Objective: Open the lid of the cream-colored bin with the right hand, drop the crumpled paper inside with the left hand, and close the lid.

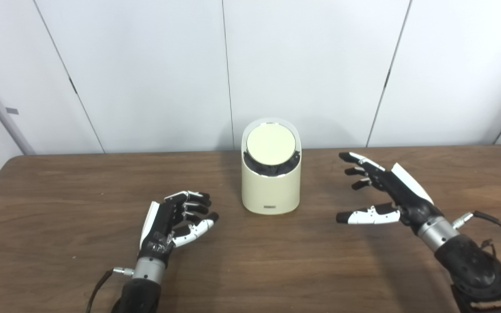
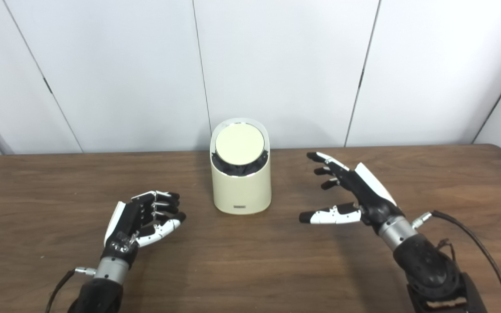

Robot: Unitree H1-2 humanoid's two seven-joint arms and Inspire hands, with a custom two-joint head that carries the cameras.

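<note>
Toward the near edge, the left hand (image 1: 170, 221) is partly curled around nothing visible; the right hand (image 1: 387, 191) is spread open. Bare wooden bench (image 1: 59, 195) between them — the cream-colored bin (image 1: 270, 182), lid (image 1: 271, 145) closed, stands mid-bench toward the far edge, white wall panels (image 1: 146, 65) behind.

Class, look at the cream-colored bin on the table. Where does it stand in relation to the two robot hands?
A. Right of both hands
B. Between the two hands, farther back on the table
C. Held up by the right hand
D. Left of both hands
B: the cream-colored bin stands on the table untouched, with the left robot hand on one side and the right robot hand on the other.
</note>
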